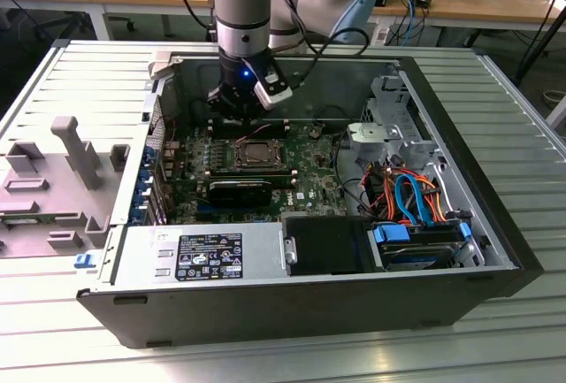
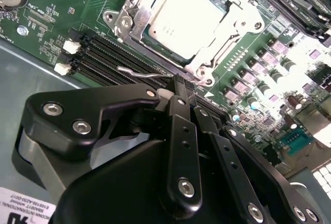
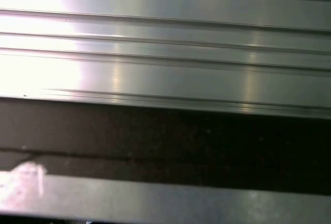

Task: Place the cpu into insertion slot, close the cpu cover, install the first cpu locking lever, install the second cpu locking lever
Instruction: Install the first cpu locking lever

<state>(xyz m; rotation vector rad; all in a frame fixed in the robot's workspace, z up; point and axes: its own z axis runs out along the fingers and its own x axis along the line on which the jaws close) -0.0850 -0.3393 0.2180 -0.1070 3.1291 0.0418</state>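
Observation:
The cpu (image 2: 183,17) lies flat in the insertion slot (image 2: 123,23), its silver-grey top showing through the window of the cpu cover (image 2: 235,25), which is folded down over it. A thin wire locking lever (image 2: 139,72) runs along the socket's edge past my gripper (image 2: 182,83). The black fingers are shut, with their tips by the lever's middle. In the exterior view the gripper (image 1: 240,109) hangs inside the open computer case just behind the socket (image 1: 256,155).
Long black memory slots (image 2: 111,61) lie beside the socket. A black heatsink block (image 1: 240,193), a power supply (image 1: 203,255) and drive cables (image 1: 411,197) fill the case. Grey fixtures (image 1: 62,171) stand on the ribbed metal table (image 3: 165,69) at the exterior view's left.

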